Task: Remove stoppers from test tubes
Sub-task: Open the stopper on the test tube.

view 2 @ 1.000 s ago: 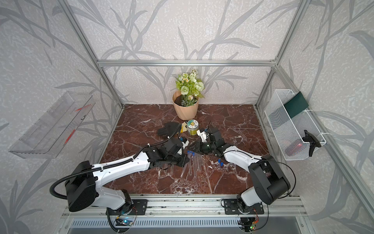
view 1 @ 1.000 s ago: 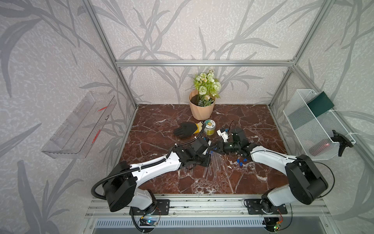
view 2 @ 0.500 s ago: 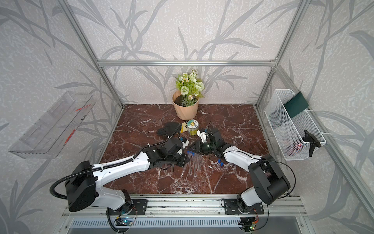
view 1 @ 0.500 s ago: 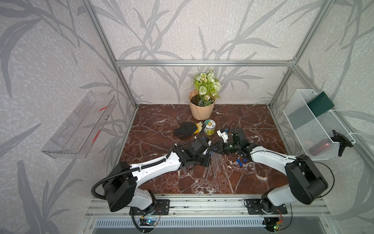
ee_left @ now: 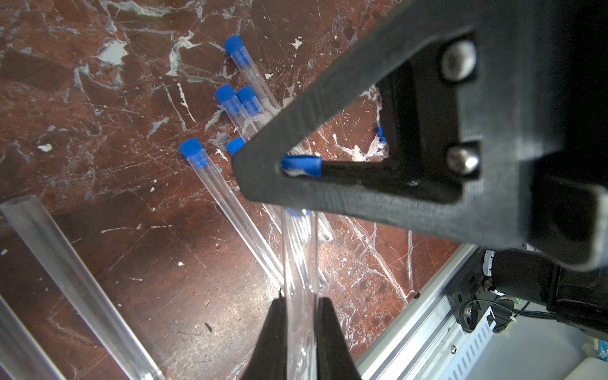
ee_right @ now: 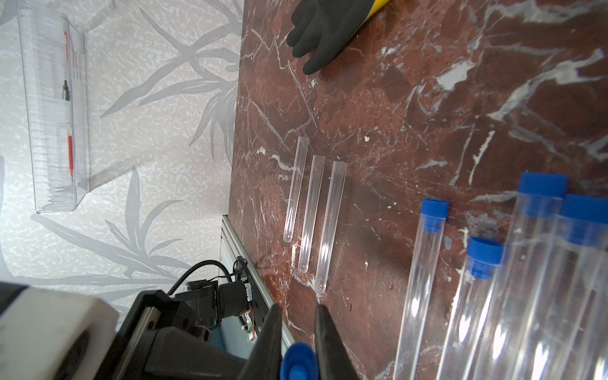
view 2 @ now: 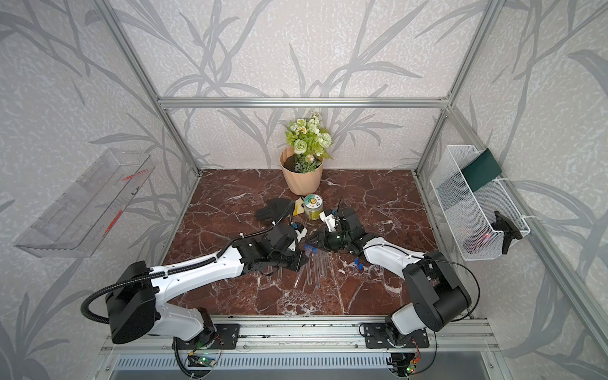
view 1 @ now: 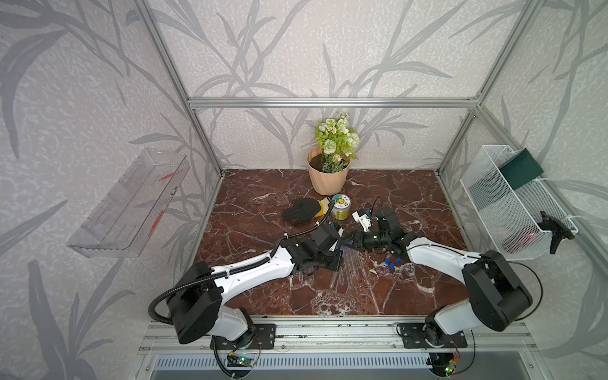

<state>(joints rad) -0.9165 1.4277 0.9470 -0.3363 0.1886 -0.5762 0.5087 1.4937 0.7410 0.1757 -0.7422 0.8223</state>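
Note:
My left gripper (ee_left: 301, 299) is shut on a clear test tube (ee_left: 299, 256), held just above the marble table. My right gripper (ee_right: 298, 307) meets it tip to tip at the table's middle (view 1: 349, 242) and is shut on that tube's blue stopper (ee_right: 298, 362), which also shows between the right fingers (ee_left: 329, 108) in the left wrist view. Several stoppered test tubes (ee_right: 424, 263) lie below the grippers. Three open test tubes (ee_right: 311, 210) lie side by side nearer the left arm. Loose blue stoppers (view 1: 391, 261) sit by the right arm.
A black glove (view 1: 301, 210) and a small lidded jar (view 1: 340, 210) lie behind the grippers, with a flower pot (view 1: 329, 177) at the back. A white wire basket (view 1: 513, 204) hangs on the right wall, a clear tray (view 1: 131, 200) on the left wall.
Both arms have stayed in place. The right gripper's jaws have narrowed onto the stopper.

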